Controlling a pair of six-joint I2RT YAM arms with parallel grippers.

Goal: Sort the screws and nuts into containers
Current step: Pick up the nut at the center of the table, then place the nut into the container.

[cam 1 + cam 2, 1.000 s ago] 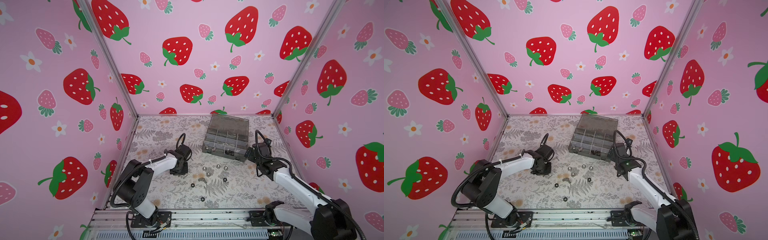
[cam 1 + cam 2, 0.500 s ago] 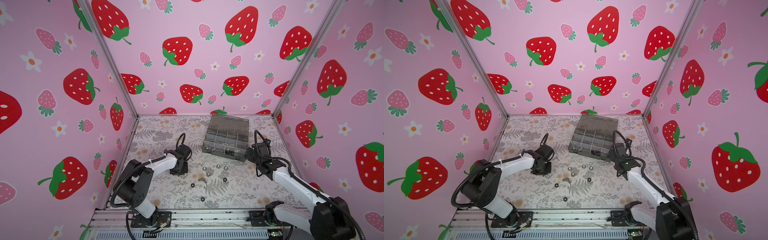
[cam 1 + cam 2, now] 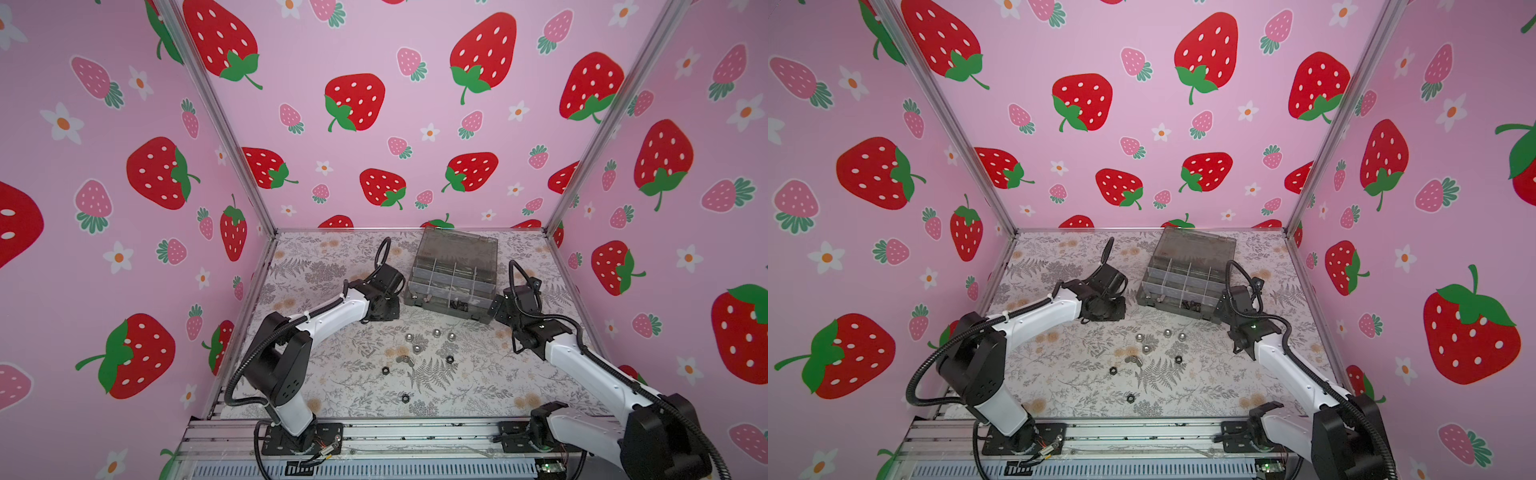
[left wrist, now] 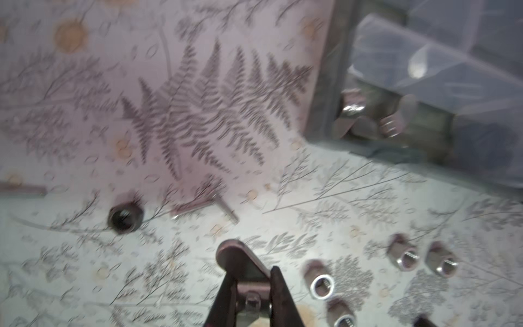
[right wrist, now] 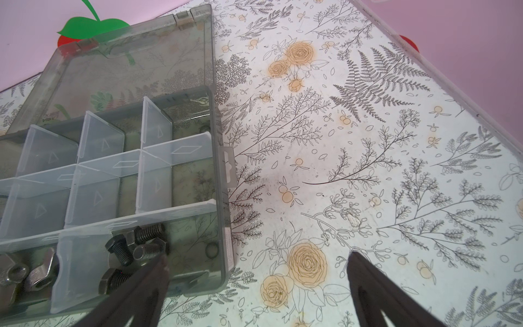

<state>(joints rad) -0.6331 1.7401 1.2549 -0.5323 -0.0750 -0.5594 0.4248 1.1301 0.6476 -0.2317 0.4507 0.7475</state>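
Observation:
My left gripper [image 4: 250, 273] is shut on a silver wing nut [image 4: 233, 254], just off the front left corner of the smoky grey organiser box [image 3: 453, 249], as both top views show [image 3: 1104, 307]. Loose on the mat lie silver cap nuts [image 3: 436, 332], black hex nuts [image 3: 385, 370], another wing nut [image 3: 402, 360] and a slim silver screw [image 4: 229, 211]. The box's front compartments hold black bolts [image 5: 135, 249] and wing nuts [image 5: 28, 274]. My right gripper [image 5: 257, 257] stands open and empty beside the box's front right corner [image 3: 498, 309].
The box's hinged lid [image 5: 127, 70] lies open toward the back wall. Pink strawberry walls [image 3: 353, 104] close in the floral mat on three sides. A metal rail [image 3: 395, 436] runs along the front edge between the two arm bases.
The left gripper has closed slightly and moved back and right toward the box with the wing nut. The right arm has stayed put.

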